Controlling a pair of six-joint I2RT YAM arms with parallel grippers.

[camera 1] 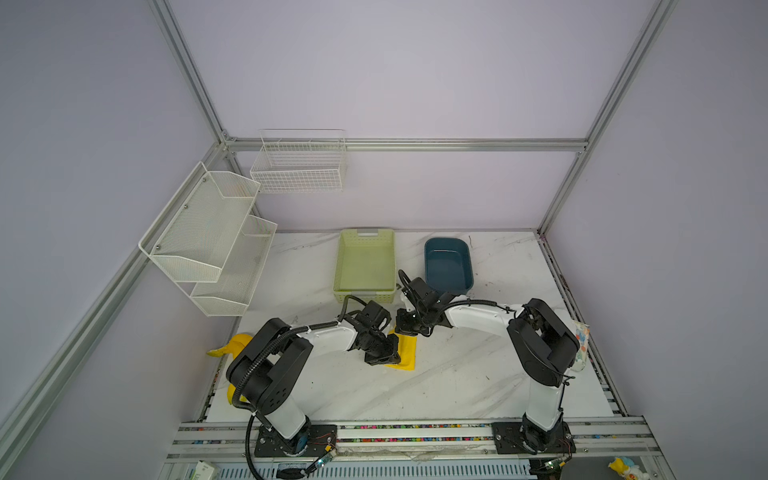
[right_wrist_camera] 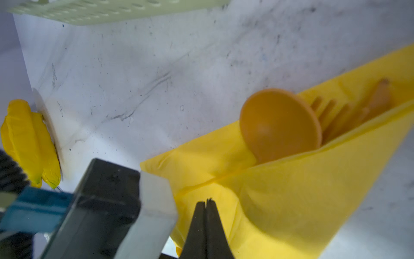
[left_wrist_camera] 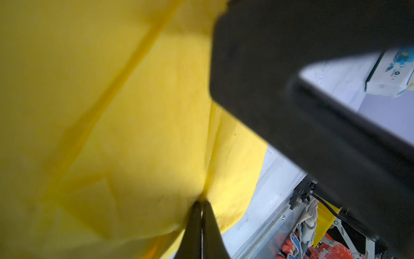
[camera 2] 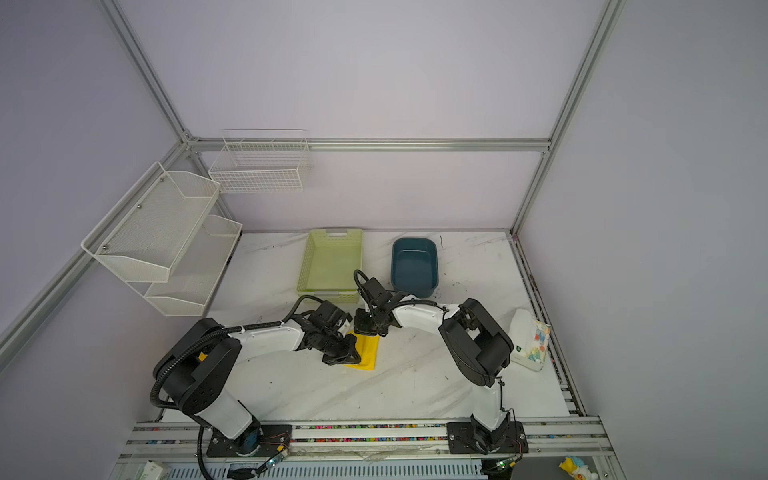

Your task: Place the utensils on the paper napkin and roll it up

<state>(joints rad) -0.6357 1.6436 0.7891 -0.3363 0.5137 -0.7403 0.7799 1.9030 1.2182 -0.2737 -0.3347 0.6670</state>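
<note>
The yellow paper napkin (camera 1: 406, 353) (camera 2: 368, 353) lies folded over at the table's middle, between both arms. In the right wrist view the napkin (right_wrist_camera: 291, 201) forms a trough round the utensils: the orange spoon (right_wrist_camera: 280, 125) with its bowl sticking out, the fork (right_wrist_camera: 331, 116) and the knife (right_wrist_camera: 380, 96) behind it. My left gripper (left_wrist_camera: 202, 203) (camera 1: 392, 358) is shut on a fold of the napkin (left_wrist_camera: 134, 134), at its near-left side. My right gripper (right_wrist_camera: 206, 200) (camera 1: 409, 330) is shut, with its tips over the napkin's far end; no paper shows between them.
A green basket (camera 1: 365, 266) and a blue tub (camera 1: 448, 266) stand just behind the arms. A yellow banana toy (camera 1: 232, 347) lies at the left edge, and a wipes pack (camera 2: 530, 345) at the right edge. White wire racks (camera 1: 208, 237) hang on the left wall.
</note>
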